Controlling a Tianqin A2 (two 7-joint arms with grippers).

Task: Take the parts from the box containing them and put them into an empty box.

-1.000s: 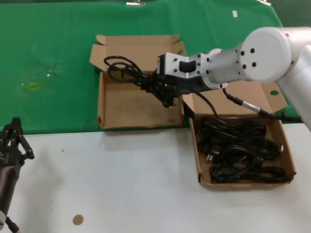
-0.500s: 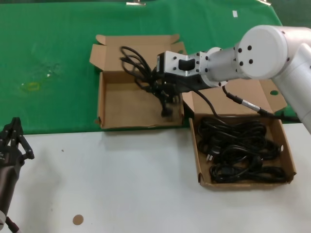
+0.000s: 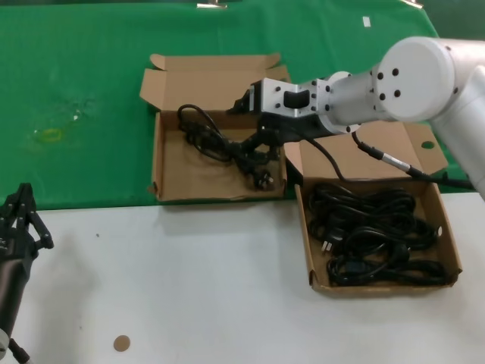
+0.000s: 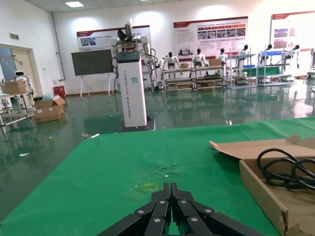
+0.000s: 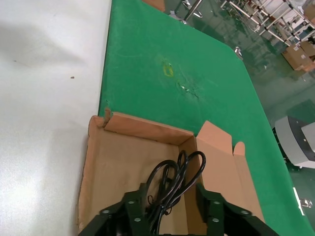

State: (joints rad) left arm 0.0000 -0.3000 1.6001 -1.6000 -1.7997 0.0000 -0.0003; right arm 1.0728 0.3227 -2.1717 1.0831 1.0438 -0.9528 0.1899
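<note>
One black power cable [image 3: 206, 133] lies in the empty box [image 3: 158, 163], the left one with both lid flaps splayed. My right gripper [image 3: 256, 145] hangs low over that box's right part, jaws open either side of the cable's near end. In the right wrist view the cable [image 5: 173, 179] lies on the box floor [image 5: 113, 167] between the spread fingers of the gripper [image 5: 170, 199]. The box containing several more coiled cables [image 3: 371, 231] stands at the right [image 3: 452, 254]. My left gripper [image 3: 23, 220] is parked shut at the table's left edge, also shown in its wrist view [image 4: 171, 191].
The left box is on the green cloth; the right box straddles the edge between the green cloth [image 3: 83, 76] and the white table [image 3: 189, 280]. A small brown disc [image 3: 121, 343] lies near the front. A yellow mark [image 3: 49, 135] is on the cloth. My right arm's own cable [image 3: 386, 163] hangs over the right box.
The right gripper carried the cable raised over the left box; now the cable lies on the box floor and the jaws have opened.
</note>
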